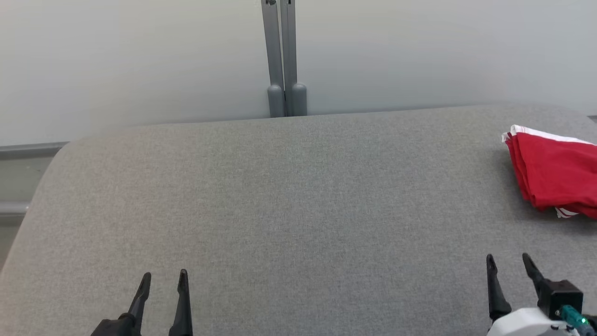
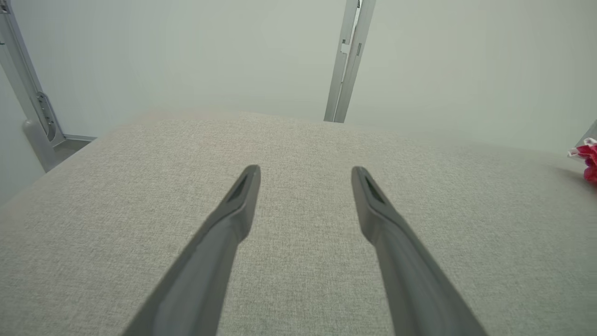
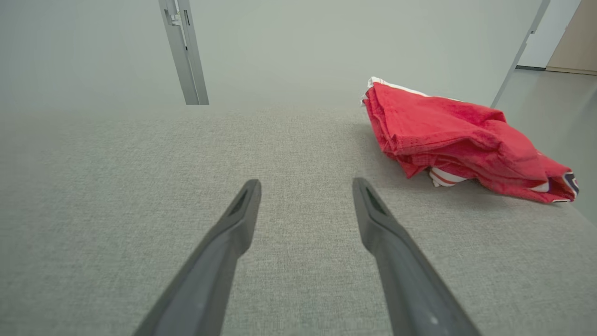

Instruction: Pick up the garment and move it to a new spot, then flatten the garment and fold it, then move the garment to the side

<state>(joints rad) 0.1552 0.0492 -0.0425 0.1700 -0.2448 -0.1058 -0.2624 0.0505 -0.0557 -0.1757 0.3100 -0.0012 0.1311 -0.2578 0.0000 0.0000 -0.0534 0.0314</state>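
A folded red garment (image 1: 555,172) with white trim lies at the far right of the grey padded table (image 1: 289,200), partly cut off by the head view's edge. In the right wrist view the garment (image 3: 457,140) sits ahead and to the right of my fingers, apart from them. A sliver of the garment (image 2: 586,158) shows at the left wrist view's right edge. My right gripper (image 1: 508,261) hovers open near the front right with nothing between its fingers. My left gripper (image 1: 164,276) stands open and empty at the front left.
A grey upright post (image 1: 283,60) rises behind the table's far edge against a pale wall. The table's left corner curves away toward a grey rail (image 1: 28,151). Another metal bracket (image 2: 32,107) stands off the table's left side.
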